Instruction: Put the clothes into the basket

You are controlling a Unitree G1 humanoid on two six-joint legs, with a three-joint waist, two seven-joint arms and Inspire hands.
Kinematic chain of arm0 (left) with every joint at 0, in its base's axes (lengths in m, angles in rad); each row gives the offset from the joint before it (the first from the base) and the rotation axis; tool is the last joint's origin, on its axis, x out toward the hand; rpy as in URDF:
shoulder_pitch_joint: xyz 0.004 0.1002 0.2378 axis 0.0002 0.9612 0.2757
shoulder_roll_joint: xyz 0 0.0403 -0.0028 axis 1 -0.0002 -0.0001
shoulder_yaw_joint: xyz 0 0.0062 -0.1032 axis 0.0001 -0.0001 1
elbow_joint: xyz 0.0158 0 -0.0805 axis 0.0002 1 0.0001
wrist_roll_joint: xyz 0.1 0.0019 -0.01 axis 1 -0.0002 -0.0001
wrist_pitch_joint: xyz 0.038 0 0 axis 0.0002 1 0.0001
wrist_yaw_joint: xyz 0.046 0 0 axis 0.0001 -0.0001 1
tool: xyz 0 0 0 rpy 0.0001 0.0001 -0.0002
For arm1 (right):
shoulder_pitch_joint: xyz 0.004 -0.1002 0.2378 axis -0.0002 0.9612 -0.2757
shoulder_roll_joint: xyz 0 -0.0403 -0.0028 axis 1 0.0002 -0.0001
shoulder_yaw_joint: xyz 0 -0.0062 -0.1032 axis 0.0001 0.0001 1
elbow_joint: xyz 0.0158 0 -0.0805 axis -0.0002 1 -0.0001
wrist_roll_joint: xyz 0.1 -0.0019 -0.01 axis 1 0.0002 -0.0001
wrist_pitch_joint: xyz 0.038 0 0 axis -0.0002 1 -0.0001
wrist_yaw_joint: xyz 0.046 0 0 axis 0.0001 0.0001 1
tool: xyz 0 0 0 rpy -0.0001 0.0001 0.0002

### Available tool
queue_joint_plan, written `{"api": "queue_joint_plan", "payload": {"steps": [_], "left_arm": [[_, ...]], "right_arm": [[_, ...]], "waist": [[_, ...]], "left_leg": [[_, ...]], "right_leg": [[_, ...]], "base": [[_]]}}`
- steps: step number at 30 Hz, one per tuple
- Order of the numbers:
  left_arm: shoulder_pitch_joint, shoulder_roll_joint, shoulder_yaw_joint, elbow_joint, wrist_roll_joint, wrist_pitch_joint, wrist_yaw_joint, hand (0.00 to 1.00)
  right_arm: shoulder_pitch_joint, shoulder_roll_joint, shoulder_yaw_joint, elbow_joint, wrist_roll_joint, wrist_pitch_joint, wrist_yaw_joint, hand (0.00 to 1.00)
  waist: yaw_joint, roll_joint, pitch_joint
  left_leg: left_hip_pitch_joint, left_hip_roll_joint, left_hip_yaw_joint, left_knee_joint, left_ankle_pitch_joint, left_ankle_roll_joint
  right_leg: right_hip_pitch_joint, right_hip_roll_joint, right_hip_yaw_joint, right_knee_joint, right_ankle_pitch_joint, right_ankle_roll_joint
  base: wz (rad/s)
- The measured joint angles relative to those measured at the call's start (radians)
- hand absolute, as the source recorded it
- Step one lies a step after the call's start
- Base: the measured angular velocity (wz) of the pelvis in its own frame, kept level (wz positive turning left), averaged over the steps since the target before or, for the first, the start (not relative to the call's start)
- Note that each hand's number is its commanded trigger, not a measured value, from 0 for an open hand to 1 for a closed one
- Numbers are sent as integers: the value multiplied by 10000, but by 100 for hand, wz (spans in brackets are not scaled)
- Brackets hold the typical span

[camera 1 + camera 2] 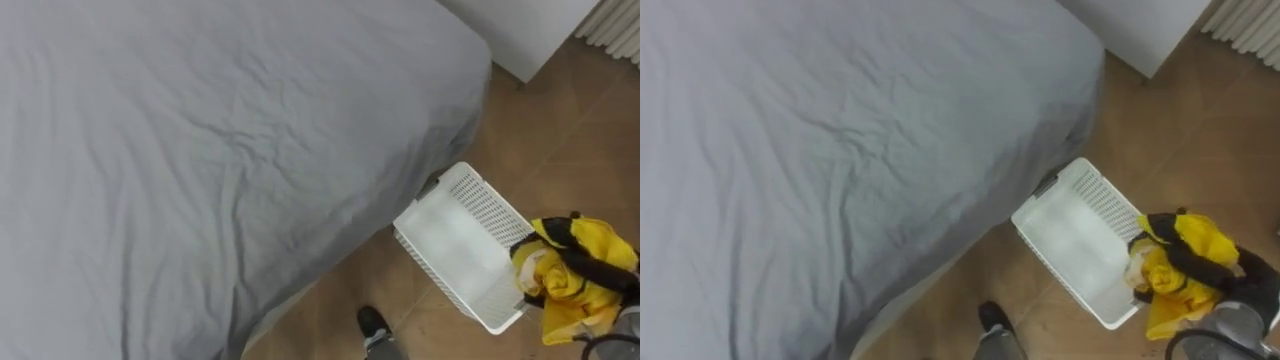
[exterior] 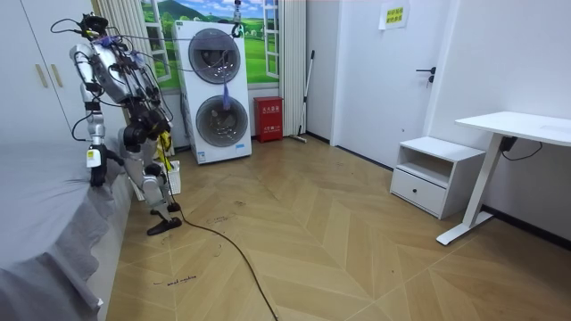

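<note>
Herringbone wood floor (image 2: 357,250) ran between a grey-sheeted bed (image 1: 200,150) and two stacked washing machines (image 2: 216,89), where the robot stood at the bed's corner, turned away from the room camera. A white desk (image 2: 522,125) and a low white cabinet (image 2: 428,174) stood well apart from it, along the wall on the room view's right. On the floor just beside the bed's corner sat the white basket (image 1: 485,205), mouth up and set cornerwise to the bed, its long side appearing to run from upper left to lower right in the eye views and its perforated side wall at the upper right. The yellow garment (image 1: 580,240) was bunched in the right hand (image 1: 605,268), whose dark fingers were curled across it. The bundle was held at the basket's far right edge, partly over the rim, its longer dimension pointing down toward the floor. The left hand (image 2: 96,171) hung low by the edge of the bed, too small there to tell its state.
</note>
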Motion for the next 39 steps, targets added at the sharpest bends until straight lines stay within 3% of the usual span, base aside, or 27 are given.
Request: {"api": "queue_joint_plan", "payload": {"steps": [3,9,22,26,36,39], "left_arm": [[-57,16,-81,2,-81,-200,-2,0],[-223,73,-85,2,-83,-239,-4,0],[-284,106,-81,-2,-98,-248,-126,0],[-271,142,-62,-18,-80,-345,-180,0],[-103,145,-44,-187,-100,-497,-181,0],[149,213,356,-432,-73,-605,-186,0]], "right_arm": [[0,-1,15,-1,57,-5,-76,0],[-125,-1,227,-1,128,-4,-250,0],[-181,-1,427,43,195,-2,-199,0],[-123,1,397,311,206,-2,-112,0],[52,6,404,679,413,0,-51,0],[452,100,164,691,420,0,23,0]], "waist": [[166,-33,23],[223,-153,85],[424,-259,56],[398,-268,47],[438,-357,24],[399,-493,4]], "left_leg": [[-78,8,-109,103,12,17],[-185,13,-191,265,44,58],[-235,44,-265,326,44,58],[-197,41,-519,341,59,68],[184,92,-643,396,62,74],[382,130,-908,367,62,72]], "right_leg": [[1,-36,-67,0,-13,0],[3,-153,-256,12,-56,10],[42,-171,-355,-25,-49,-1],[198,-249,-600,-56,-72,-35],[855,-362,-951,-273,-81,-26],[1158,-364,-1128,-336,-133,-59]], "base": [[8],[9],[1],[15],[10],[16]]}}
